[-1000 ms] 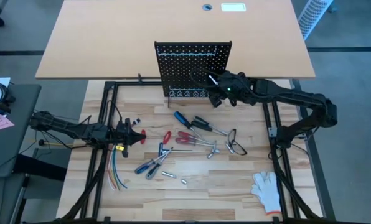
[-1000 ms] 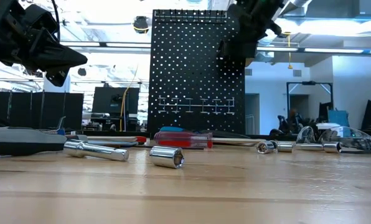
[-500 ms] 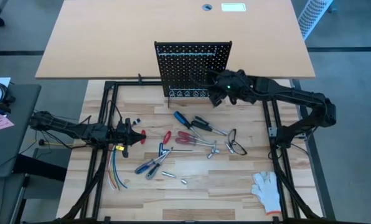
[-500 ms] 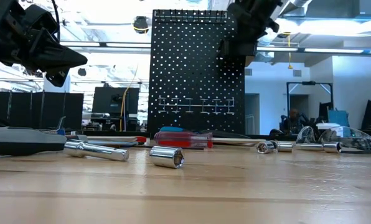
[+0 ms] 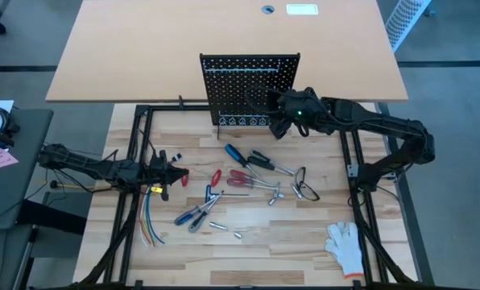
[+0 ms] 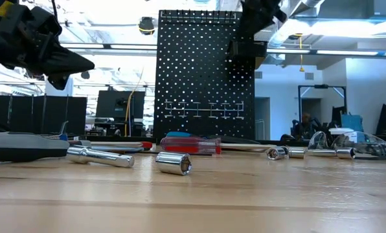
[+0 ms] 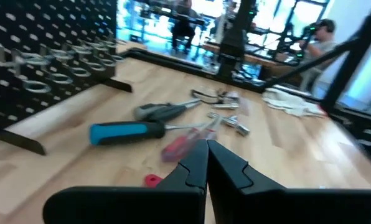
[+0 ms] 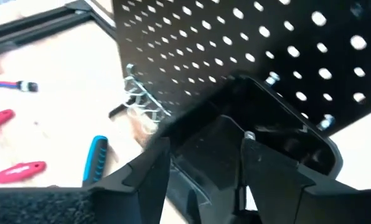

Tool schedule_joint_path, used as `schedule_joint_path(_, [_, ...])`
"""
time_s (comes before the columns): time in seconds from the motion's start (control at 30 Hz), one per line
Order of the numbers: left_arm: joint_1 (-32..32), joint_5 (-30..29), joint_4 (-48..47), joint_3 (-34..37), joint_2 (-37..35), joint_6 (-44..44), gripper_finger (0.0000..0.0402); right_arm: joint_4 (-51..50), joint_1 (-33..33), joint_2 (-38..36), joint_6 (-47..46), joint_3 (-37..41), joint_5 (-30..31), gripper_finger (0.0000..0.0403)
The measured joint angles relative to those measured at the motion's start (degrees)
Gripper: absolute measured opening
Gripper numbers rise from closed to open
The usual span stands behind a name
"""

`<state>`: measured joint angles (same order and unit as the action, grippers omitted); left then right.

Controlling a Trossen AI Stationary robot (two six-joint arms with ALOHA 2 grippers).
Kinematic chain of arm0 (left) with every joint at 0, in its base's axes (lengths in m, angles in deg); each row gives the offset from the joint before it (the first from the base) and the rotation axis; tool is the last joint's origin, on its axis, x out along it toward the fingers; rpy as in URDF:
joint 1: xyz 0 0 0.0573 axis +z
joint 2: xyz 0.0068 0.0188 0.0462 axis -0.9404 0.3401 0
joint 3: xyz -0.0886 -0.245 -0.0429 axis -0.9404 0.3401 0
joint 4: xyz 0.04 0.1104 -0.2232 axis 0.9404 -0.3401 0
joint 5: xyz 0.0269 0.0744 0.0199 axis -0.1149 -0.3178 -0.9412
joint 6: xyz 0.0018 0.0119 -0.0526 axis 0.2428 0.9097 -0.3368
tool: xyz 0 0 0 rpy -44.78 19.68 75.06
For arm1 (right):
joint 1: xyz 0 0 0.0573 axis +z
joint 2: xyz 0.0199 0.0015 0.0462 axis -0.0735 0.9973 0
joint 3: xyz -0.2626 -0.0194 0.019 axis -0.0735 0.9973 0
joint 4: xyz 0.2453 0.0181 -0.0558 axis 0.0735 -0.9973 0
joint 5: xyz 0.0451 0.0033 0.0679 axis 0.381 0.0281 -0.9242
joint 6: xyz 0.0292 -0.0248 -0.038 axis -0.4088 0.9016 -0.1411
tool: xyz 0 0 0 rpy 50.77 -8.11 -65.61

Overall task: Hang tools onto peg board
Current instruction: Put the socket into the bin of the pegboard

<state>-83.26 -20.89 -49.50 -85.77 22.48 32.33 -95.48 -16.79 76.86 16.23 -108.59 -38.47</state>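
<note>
Mostly the tools point(image 5: 248, 181) lie spread on the middle of the wooden desk point(image 5: 304, 234), on the near side of the peg board point(image 5: 248, 84) and apart from it. Among them are a blue-handled screwdriver point(image 5: 235, 153), two red-handled screwdrivers point(image 5: 242, 178), a pair of dark-framed safety glasses point(image 5: 306, 190) more to the right, and a small group of blue and dark handled drivers point(image 5: 193, 216) on the near left. Small silver sockets point(image 6: 174, 162) rest close to the low camera.

The peg board stands upright at the far edge of the desk. It carries a row of wire ring holders point(image 6: 203, 109) across its lower half and a small black bin point(image 8: 260, 134) on its lower right part.

The right gripper point(image 5: 279, 121) is just in front of the board at its right side, right at the bin. Its jaws stand open with the bin's opening between them, and I see no tool held in them.

The left gripper point(image 5: 178, 174) waits at the left side of the desk, above the surface, pointing to the tools. Its jaws are closed together and hold nothing.

A bundle of coloured wires point(image 5: 148, 225) lies on the near left, and a white glove point(image 5: 345, 244) lies in the near right corner.
</note>
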Motion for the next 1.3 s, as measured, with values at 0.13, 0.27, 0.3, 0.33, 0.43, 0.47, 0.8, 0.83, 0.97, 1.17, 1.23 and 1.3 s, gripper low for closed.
schedule_joint_path(0.13, [0.0,-1.8,-0.3,0.0,0.0,4.9,0.0,0.1,2.6,0.0,0.5,-1.5,0.0,0.0197])
schedule_joint_path(0.27, [0.0,-3.8,-1.6,0.0,0.0,11.9,0.0,-0.4,5.8,0.0,1.8,-2.5,0.2,0.0195])
schedule_joint_path(0.3, [0.0,-4.1,-1.7,0.0,0.0,14.1,0.0,-0.8,6.8,0.0,2.0,-2.5,0.3,0.0196])
schedule_joint_path(0.33, [0.0,-4.2,-1.7,0.0,0.0,15.8,0.0,-1.2,7.8,0.0,2.1,-2.6,0.3,0.0196])
schedule_joint_path(0.43, [0.0,-4.1,-1.7,0.0,0.0,18.5,0.0,-2.0,11.7,-0.4,2.1,-2.6,0.4,0.0194])
schedule_joint_path(0.47, [0.0,-4.1,-1.7,0.0,0.0,18.6,0.0,-2.5,13.4,-0.5,2.0,-2.6,1.1,0.0193])
schedule_joint_path(0.8, [0.0,-4.1,-1.7,0.0,0.0,18.6,0.0,-11.4,32.9,-1.1,-8.7,-1.3,7.4,0.0179])
schedule_joint_path(0.83, [0.0,-4.1,-1.7,0.0,0.0,18.6,0.0,-11.6,34.3,-1.2,-10.7,0.2,7.9,0.0178])
schedule_joint_path(0.97, [0.0,-4.0,-1.7,0.0,0.0,18.6,0.0,-11.5,36.6,-1.1,-18.2,8.7,7.8,0.0177])
schedule_joint_path(1.17, [0.0,-4.0,-1.7,0.0,0.0,18.6,0.0,-1.0,36.6,-1.0,-22.5,25.0,-1.2,0.0177])
schedule_joint_path(1.23, [0.0,-4.0,-1.7,0.0,0.0,18.6,0.0,4.6,36.6,-1.0,-22.3,29.6,-3.7,0.0177])
schedule_joint_path(1.3, [0.0,-4.0,-1.7,0.0,0.0,18.6,0.0,9.6,36.6,-1.0,-22.2,33.3,-5.4,0.0177])
